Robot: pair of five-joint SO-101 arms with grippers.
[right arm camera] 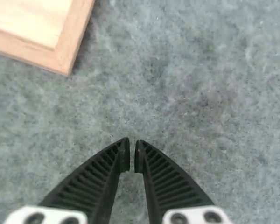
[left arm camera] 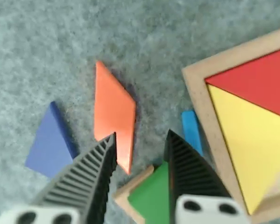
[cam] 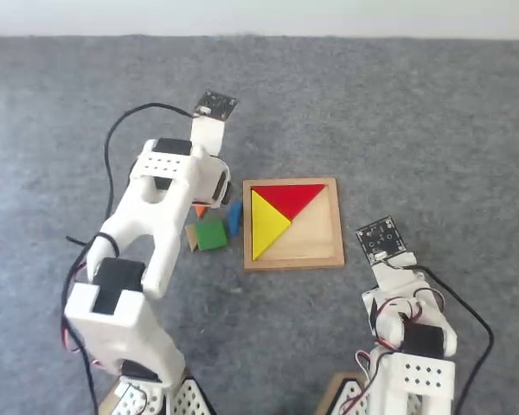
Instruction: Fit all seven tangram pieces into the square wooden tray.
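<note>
Two pieces sitting in the tray (cam: 294, 262), red triangle (cam: 287, 197) and yellow triangle (cam: 266, 226), left claw (left arm camera: 141, 135) part open, orange piece (left arm camera: 113, 109) just under its tips, right claw (right arm camera: 132, 142) pinched closed on nothing

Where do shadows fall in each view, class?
High view: soft shadow on the carpet under the left arm. Left wrist view: a thin dark shadow edges the orange parallelogram towards the wooden tray. Right wrist view: even light, hardly any shadow.

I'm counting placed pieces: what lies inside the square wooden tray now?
The square wooden tray holds a red triangular piece and a yellow triangular piece; the remaining floor is bare wood. The floor beneath those two is covered.
</note>
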